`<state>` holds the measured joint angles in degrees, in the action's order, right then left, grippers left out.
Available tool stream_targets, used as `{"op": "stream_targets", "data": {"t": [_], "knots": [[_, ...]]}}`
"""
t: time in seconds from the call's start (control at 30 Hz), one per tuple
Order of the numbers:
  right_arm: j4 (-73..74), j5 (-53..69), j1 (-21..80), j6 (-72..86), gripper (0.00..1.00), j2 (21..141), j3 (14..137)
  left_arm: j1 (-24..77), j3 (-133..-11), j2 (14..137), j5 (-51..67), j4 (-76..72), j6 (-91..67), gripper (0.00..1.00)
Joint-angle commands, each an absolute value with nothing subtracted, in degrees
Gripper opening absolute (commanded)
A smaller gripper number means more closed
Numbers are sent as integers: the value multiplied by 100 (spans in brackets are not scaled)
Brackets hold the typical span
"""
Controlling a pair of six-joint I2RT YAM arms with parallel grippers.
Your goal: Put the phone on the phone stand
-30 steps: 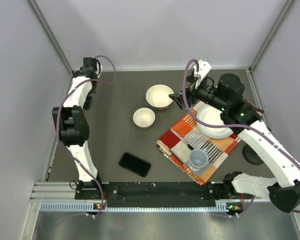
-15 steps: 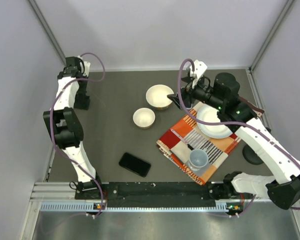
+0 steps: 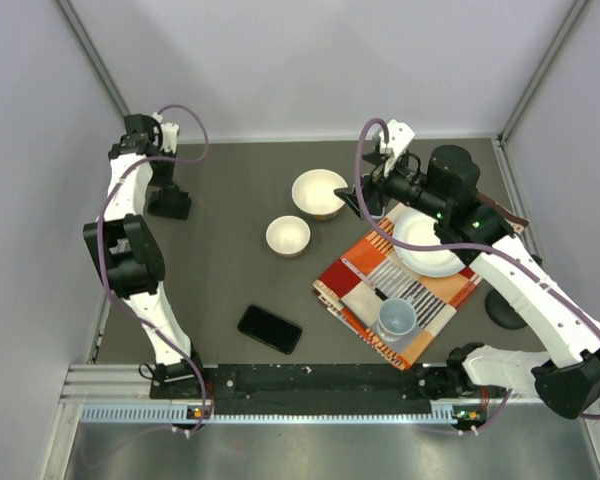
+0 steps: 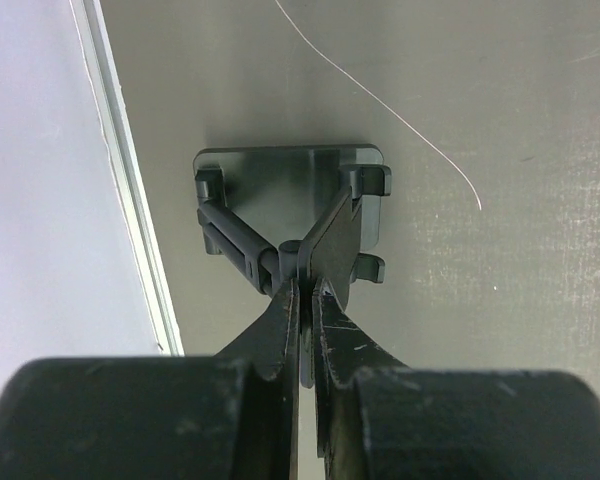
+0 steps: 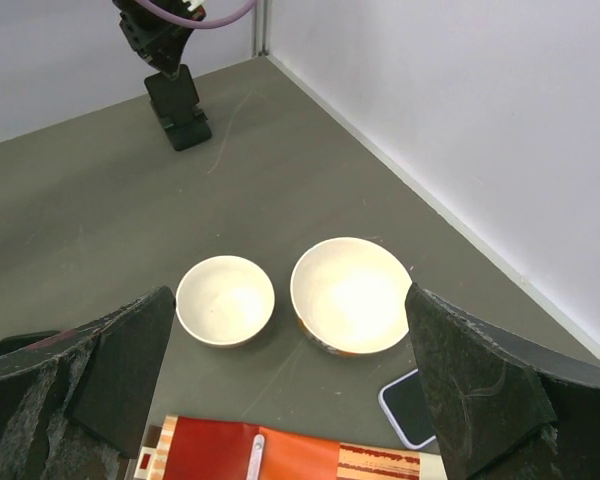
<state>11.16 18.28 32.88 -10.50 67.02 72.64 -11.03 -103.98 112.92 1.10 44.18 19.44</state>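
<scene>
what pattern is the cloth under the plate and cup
Orange-red cloth with grey and white stripes; clearest in the top external view.

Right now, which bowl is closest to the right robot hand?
The bigger bowl, right beside the right gripper; the smaller bowl sits farther off.

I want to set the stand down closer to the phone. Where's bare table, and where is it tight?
Bare table lies between the phone stand, the small bowl and the phone, and along the back wall behind the large bowl. The right side is crowded: placemat with plate and cup, and the right gripper beside the large bowl.
</scene>
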Motion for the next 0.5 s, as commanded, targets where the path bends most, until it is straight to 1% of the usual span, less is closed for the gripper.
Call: {"op": "stream_targets", "data": {"t": [0.0, 0.03, 0.27, 0.37, 0.4, 0.47], "knots": [[817, 1942, 3357, -1125, 99, 6706, 7277, -1160, -10591, 11461, 89, 4377, 1960, 0], [817, 1934, 3357, -1125, 99, 6706, 7277, -1169, -10600, 11470, -164, 4316, 1977, 0], [817, 1925, 3349, -1160, 99, 6776, 7286, -1213, -10696, 11663, -439, 4175, 1986, 1], [817, 1916, 3349, -1151, 99, 6803, 7295, -1230, -10740, 11733, -439, 4192, 1925, 6], [817, 1942, 3349, -1143, 99, 6811, 7304, -1239, -10740, 11742, -474, 4175, 1925, 8], [817, 1977, 3357, -1134, 99, 6838, 7321, -1283, -10758, 11777, -501, 4166, 1907, 22]]}}
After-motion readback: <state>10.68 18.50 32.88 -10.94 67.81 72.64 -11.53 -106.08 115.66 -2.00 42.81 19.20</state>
